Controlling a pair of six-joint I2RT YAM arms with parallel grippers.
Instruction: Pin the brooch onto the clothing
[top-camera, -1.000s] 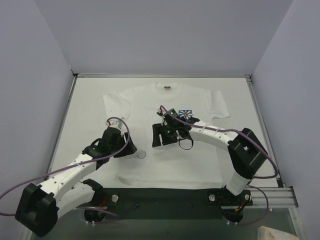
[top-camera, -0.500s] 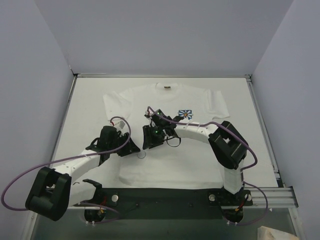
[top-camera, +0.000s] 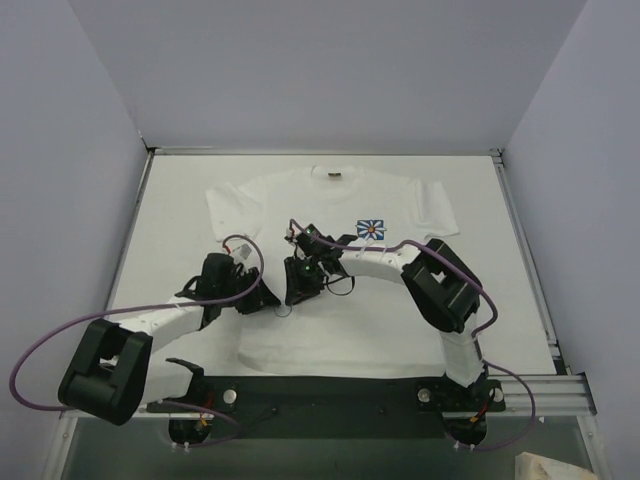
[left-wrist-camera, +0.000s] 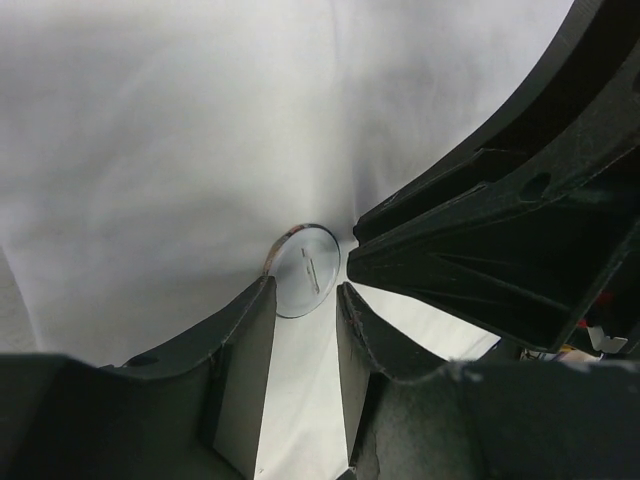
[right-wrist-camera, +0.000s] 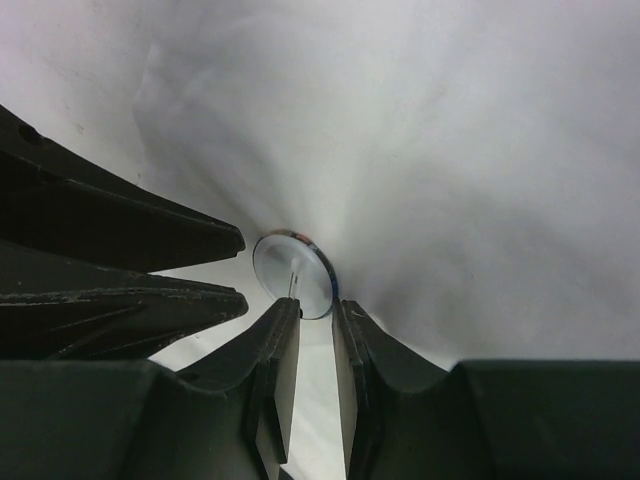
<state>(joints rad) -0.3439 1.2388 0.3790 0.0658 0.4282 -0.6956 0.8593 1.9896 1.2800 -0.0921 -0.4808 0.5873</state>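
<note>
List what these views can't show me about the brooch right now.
Left wrist: the near edge of the brooch sits behind the left gripper; contact unclear.
Right wrist: its lower edge hides behind the right gripper; contact unclear too.
Top external: both grippers crowd it; barely visible.

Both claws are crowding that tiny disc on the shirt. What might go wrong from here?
1. The left gripper and right gripper sit almost tip to tip at the brooch, so they might bump.
2. The brooch lies flat on the creased T-shirt; the fingers may pinch cloth or slip off its thin edge.
</note>
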